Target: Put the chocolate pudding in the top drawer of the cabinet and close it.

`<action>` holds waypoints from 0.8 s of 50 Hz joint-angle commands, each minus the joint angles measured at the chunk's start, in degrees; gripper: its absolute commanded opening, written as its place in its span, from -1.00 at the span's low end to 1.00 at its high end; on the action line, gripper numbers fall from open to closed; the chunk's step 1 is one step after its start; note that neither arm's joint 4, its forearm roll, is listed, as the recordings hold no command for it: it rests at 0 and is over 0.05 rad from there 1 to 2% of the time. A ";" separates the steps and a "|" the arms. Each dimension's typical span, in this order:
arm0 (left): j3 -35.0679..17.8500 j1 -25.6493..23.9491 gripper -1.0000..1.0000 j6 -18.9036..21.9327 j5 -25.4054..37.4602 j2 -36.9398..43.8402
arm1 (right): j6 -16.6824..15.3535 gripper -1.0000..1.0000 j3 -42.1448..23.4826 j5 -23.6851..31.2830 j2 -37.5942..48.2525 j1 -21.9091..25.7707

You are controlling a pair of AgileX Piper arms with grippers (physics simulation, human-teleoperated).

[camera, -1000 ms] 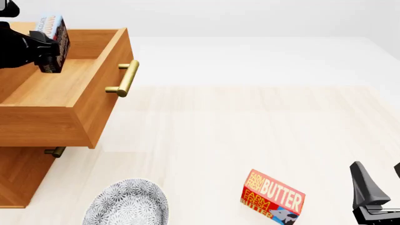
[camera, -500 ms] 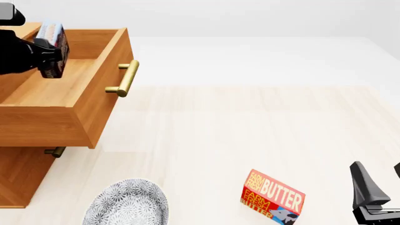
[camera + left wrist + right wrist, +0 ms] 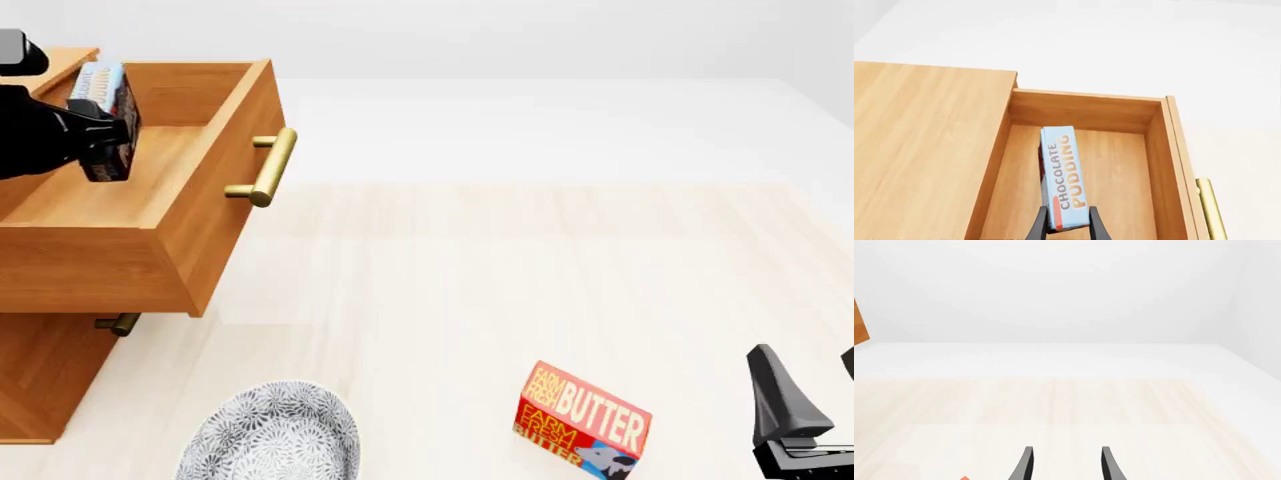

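The chocolate pudding (image 3: 111,88) is a thin light-blue box with a dark end, held upright by my left gripper (image 3: 104,132), which is shut on it. It hangs over the inside of the open top drawer (image 3: 220,165) of the cabinet (image 3: 40,385), above the drawer floor. In the left wrist view the chocolate pudding (image 3: 1062,175) stands between the fingers of the left gripper (image 3: 1067,229), over the top drawer (image 3: 1121,185). At the front right my right gripper (image 3: 807,355) is open and holds nothing. The right wrist view also shows the right gripper (image 3: 1066,465) with only bare table ahead.
The top drawer's brass bar handle (image 3: 267,165) sticks out toward the table. A lower drawer handle (image 3: 118,323) shows beneath it. A red butter box (image 3: 583,420) stands at the front, and a patterned plate (image 3: 274,435) lies near the cabinet's foot.
My left gripper has lowered the chocolate pudding a little toward the drawer interior. The right arm has not moved.
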 commanded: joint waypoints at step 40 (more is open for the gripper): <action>0.58 -1.20 1.00 -0.80 -0.08 -0.71 | -0.01 1.00 0.00 0.00 0.00 0.01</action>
